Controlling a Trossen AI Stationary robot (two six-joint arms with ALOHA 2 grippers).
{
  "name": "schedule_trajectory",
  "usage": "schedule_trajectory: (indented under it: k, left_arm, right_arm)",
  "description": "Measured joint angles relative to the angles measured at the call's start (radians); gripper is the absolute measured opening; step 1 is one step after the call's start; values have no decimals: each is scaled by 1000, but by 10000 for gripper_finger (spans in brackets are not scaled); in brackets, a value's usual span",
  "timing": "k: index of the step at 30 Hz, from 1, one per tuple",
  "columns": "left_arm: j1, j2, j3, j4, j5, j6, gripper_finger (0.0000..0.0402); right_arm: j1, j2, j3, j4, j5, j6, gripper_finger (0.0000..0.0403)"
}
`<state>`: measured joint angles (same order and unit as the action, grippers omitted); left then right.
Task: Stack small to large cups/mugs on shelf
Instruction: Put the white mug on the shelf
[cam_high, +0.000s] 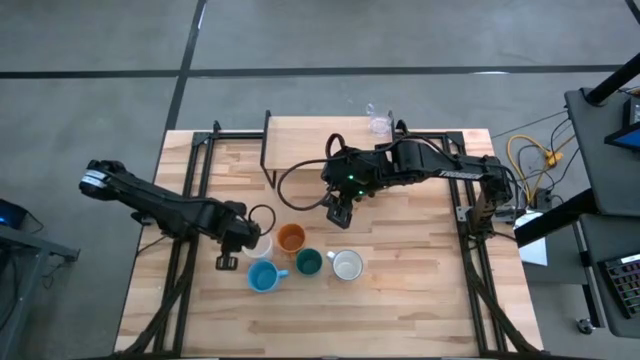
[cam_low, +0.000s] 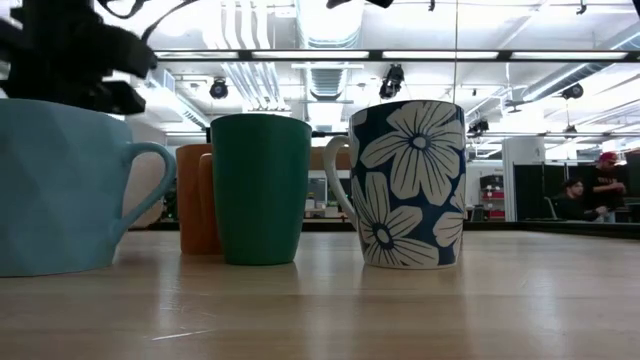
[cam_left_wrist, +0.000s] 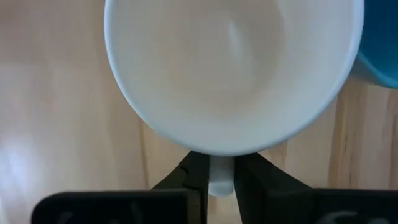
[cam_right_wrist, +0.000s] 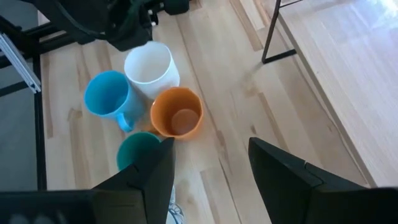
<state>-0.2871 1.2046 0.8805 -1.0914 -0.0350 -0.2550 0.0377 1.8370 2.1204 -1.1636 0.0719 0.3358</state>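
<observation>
Five mugs cluster near the table's middle: white mug (cam_high: 258, 246), orange mug (cam_high: 291, 238), light blue mug (cam_high: 262, 277), dark green cup (cam_high: 308, 263), and a white mug with greyish inside (cam_high: 347, 265), which shows a blue flower pattern in the low view (cam_low: 410, 185). A clear glass (cam_high: 379, 123) stands at the far edge by the shelf (cam_high: 320, 140). My left gripper (cam_high: 243, 237) is shut on the white mug (cam_left_wrist: 230, 68). My right gripper (cam_right_wrist: 211, 168) hangs open above the table, on the far side of the mugs (cam_high: 340, 210). My left gripper pinches the white mug's handle (cam_left_wrist: 221, 180) between its two fingers, coming from the table's left side. The mug stays upright, its mouth facing up. Whether its base rests on the table I cannot tell.
The orange mug (cam_right_wrist: 177, 113) and light blue mug (cam_right_wrist: 106, 96) crowd the white mug (cam_right_wrist: 149, 65) closely. Black frame rails run along the table's left (cam_high: 185, 250) and right (cam_high: 475, 250) sides. Bare tabletop lies toward the near edge (cam_high: 330, 320).
</observation>
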Motion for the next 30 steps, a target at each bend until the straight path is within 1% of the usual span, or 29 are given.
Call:
schedule_trajectory:
  k: [3, 6, 11, 12, 14, 18, 21, 25, 30]
  left_arm:
    - [6, -1, 64, -78, -5, 0, 26]
    - [7, -1, 149, -199, -4, 6, 26]
    - [31, 24, 352, -447, 38, 73, 26]
    - [44, 31, 399, -474, 37, 86, 26]
    - [74, 37, 493, -474, 46, 124, 26]
    - [167, 59, 668, -477, 50, 206, 26]
    - [261, 87, 748, -477, 22, 292, 26]
    - [410, 148, 790, -480, 25, 444, 26]
    - [589, 272, 827, -480, 27, 644, 26]
  right_arm:
    - [-1, 0, 0, 0, 0, 0, 196]
    - [-1, 0, 0, 0, 0, 0, 196]
    - [-4, 0, 0, 1, 0, -5, 196]
    - [-7, 0, 0, 1, 0, -5, 196]
    - [-12, 0, 0, 2, 0, -7, 196]
    - [-21, 0, 0, 4, 1, -7, 196]
    - [-24, 0, 0, 9, 0, -7, 196]
    - [-25, 0, 0, 14, 0, -7, 196]
    - [-25, -1, 0, 16, 0, -4, 196]
